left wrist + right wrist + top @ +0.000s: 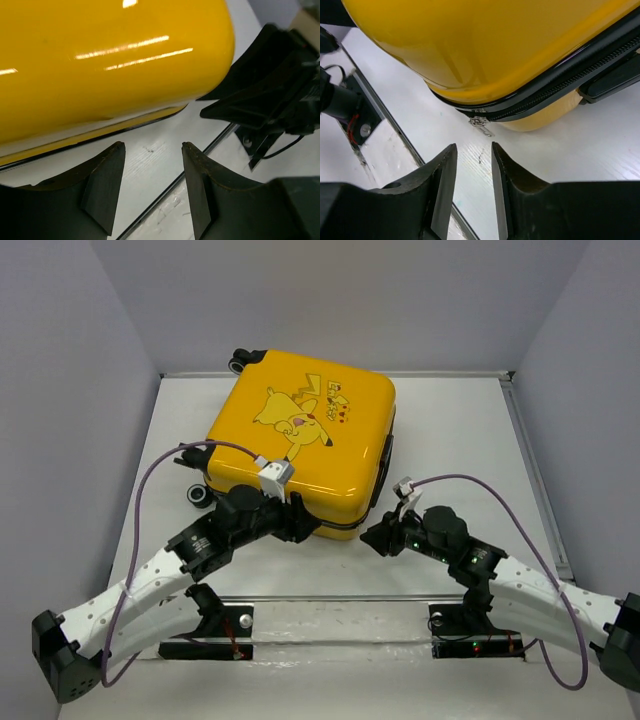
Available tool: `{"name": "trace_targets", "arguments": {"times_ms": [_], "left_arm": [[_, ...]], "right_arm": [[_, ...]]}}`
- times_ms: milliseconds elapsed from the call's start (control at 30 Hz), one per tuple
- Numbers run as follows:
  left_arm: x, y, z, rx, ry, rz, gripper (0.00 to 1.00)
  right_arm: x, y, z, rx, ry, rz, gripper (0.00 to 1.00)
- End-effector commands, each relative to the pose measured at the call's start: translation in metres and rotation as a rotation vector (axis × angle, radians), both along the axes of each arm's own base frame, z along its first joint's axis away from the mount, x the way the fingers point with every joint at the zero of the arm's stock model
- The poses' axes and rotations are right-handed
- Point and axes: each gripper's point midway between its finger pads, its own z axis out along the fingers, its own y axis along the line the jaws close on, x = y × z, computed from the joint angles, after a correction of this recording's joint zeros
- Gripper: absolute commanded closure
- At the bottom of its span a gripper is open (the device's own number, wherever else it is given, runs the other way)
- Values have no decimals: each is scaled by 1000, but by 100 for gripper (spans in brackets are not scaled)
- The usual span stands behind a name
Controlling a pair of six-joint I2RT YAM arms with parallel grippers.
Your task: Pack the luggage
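Luggage (300,445) lay flat on the white table (450,430), towards the far side, with its yellow lid down and the cartoon facing up. We saw no clothes or other loose items on the table, so we judged the filling done and the lid already closed.

What we took to be left was the zip. In the right wrist view the zipper pull (481,124) hung at the near corner of the shell. The zipper (560,90) looked closed from there towards the side handle (615,80), but we could not tell how the seam stood on the other side of the pull.

The right gripper (470,155) hovered just short of that pull, its fingers a narrow gap apart and holding nothing. The left gripper (150,165) sat near the front edge of the lid, fingers spread wider and also empty.
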Motion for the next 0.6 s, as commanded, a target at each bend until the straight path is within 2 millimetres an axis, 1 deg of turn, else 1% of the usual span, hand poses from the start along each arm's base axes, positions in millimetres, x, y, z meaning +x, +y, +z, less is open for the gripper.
{"name": "trace_targets", "arguments": {"times_ms": [0,67,100,167,233,367,433,467,567], "left_arm": [[-5,-18,-13,22,-4,-68,40],[-5,-22,-18,35,8,-85,40],[-4,-22,-19,39,11,-84,40],[-3,-23,-21,42,15,-78,40],[-3,-23,-20,35,17,-76,41],[-8,-28,-21,7,24,-98,41],[-9,-29,-25,12,30,-100,41],[-10,-29,-25,11,32,-102,41],[-12,-32,-27,16,37,-107,41]], "right_arm": [[0,3,0,-23,-12,30,58],[2,5,-8,-59,-8,37,57],[5,7,-4,-59,-17,34,56],[11,7,-5,-78,-31,20,55],[15,7,-2,-83,-47,3,55],[20,14,5,-52,-68,8,54],[19,18,1,-36,-63,18,53],[22,20,5,-13,-78,13,52],[27,23,0,-7,-82,-2,51]]}}
